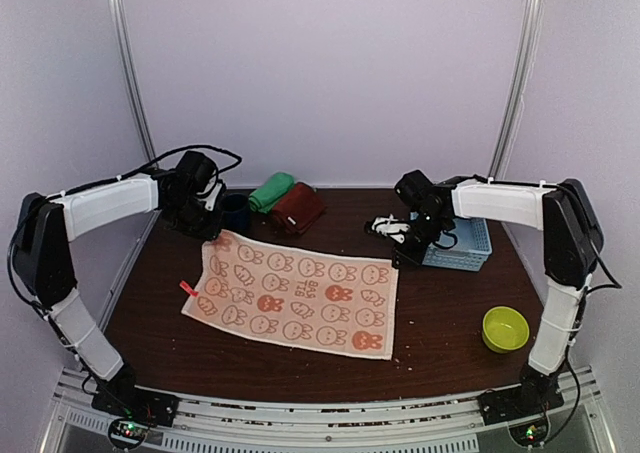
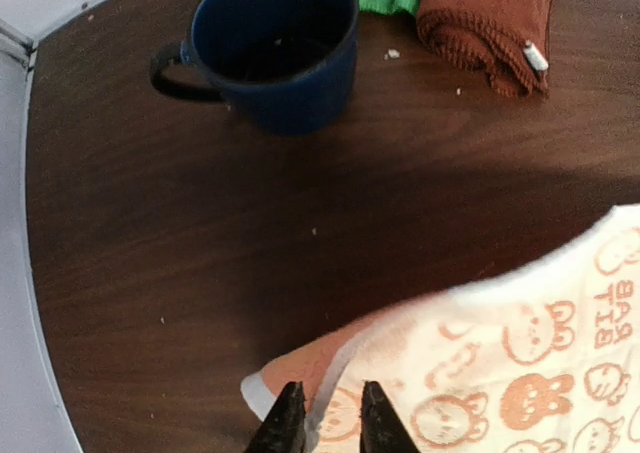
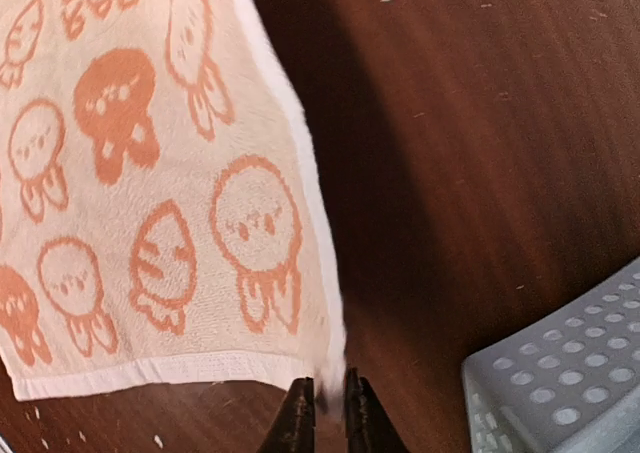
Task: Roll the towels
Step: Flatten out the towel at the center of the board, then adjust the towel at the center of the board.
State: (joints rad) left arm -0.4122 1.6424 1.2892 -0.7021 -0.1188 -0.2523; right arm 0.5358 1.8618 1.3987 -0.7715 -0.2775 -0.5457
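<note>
Left gripper (image 2: 330,403) and right gripper (image 3: 327,391) narrow, each pinching a far corner of the bunny towel (image 1: 300,293) — one slipping early would skew the roll.

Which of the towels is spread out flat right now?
The orange-and-white bunny-print towel, lying open across the middle of the table. The green towel and the maroon towel sit bundled up side by side at the back.
</note>
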